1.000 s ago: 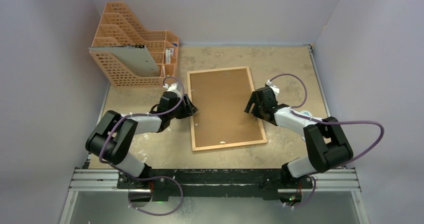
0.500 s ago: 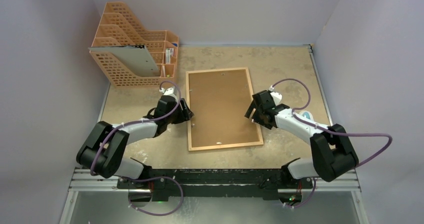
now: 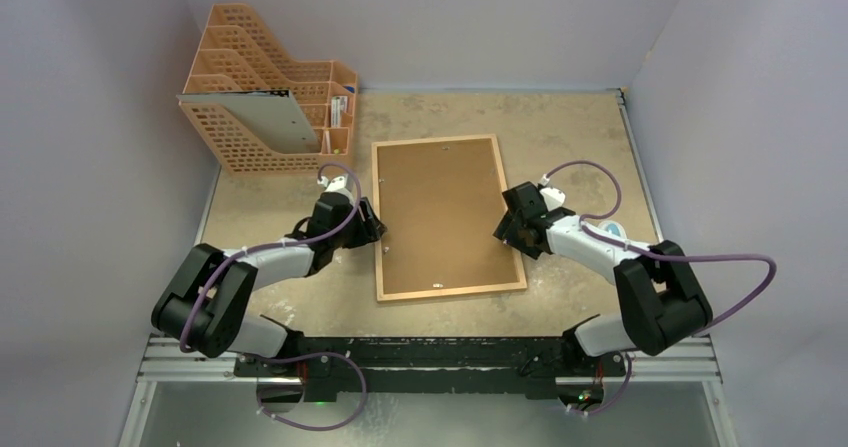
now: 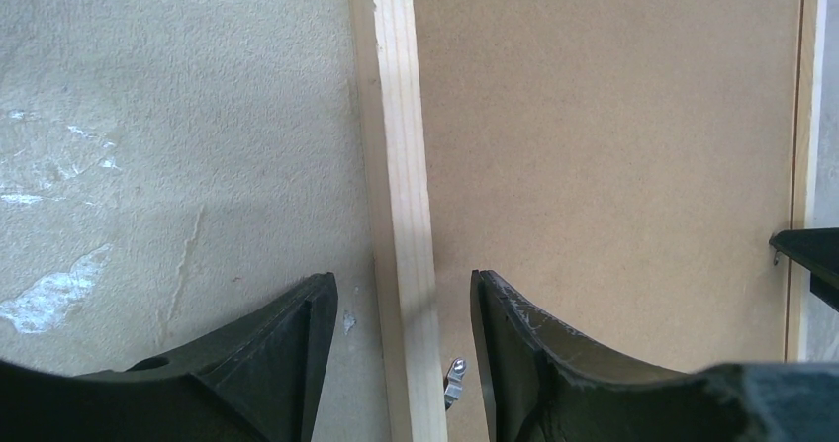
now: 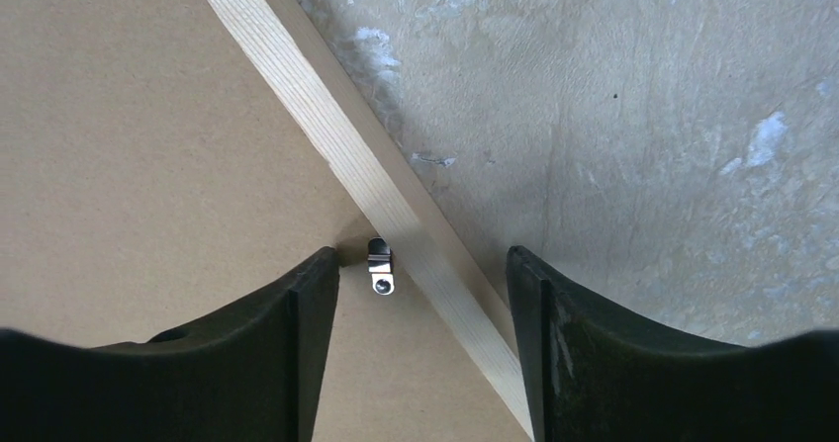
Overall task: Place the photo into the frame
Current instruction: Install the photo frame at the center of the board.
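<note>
Frame point(image 3: 452, 290) lies face down mid-table, backing point(image 3: 440, 207) seated in it. Photo not visible: under the backing or elsewhere, cannot tell. Left gripper point(image 3: 374, 225) at frame's 9 o'clock, jaws released, straddling the rail, touching nothing. Right gripper point(image 3: 503, 229) at 3 o'clock, jaws released around rail and clip point(image 5: 380, 267). Risks: closing on the rail instead of the clip drags or tips the frame; uneven pull from both sides skews it; a finger slipping off the small clip gouges the backing. Rack point(image 3: 255, 147) at 10 o'clock, well apart, no obstruction. Backing itself blocks the pane.
</note>
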Robot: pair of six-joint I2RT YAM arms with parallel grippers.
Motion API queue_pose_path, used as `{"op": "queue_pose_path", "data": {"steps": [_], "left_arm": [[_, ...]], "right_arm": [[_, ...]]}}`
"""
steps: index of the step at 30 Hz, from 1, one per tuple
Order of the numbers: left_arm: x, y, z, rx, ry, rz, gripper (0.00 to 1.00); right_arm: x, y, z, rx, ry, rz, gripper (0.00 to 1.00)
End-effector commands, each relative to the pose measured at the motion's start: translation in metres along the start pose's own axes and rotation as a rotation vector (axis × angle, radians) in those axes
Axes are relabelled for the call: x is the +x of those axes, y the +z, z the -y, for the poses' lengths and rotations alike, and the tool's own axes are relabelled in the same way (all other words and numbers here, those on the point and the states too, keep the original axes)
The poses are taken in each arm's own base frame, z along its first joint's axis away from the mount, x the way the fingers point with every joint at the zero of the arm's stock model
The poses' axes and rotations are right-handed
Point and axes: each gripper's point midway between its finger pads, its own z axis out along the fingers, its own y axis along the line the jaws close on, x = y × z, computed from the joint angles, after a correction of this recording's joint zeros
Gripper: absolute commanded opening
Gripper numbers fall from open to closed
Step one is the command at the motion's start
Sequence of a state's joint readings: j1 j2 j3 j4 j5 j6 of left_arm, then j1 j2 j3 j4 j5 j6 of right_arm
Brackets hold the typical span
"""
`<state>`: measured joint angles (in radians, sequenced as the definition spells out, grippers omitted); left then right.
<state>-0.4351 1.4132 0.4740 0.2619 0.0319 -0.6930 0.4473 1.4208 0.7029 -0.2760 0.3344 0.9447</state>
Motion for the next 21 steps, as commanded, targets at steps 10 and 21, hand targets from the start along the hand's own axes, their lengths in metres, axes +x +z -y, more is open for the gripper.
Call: {"op": "queue_pose_path", "data": {"steps": [10,21], "left_arm": [[0.042,-0.002,-0.017,-0.019,0.002,-0.138,0.53],[0.049,0.0,-0.014,0.004,-0.02,-0.155,0.51]], "right_arm": [[0.011,0.003,0.013,0.043,0.01,-0.025,0.43],[0.02,0.003,-0.003,-0.05,-0.022,-0.09,0.21]]}}
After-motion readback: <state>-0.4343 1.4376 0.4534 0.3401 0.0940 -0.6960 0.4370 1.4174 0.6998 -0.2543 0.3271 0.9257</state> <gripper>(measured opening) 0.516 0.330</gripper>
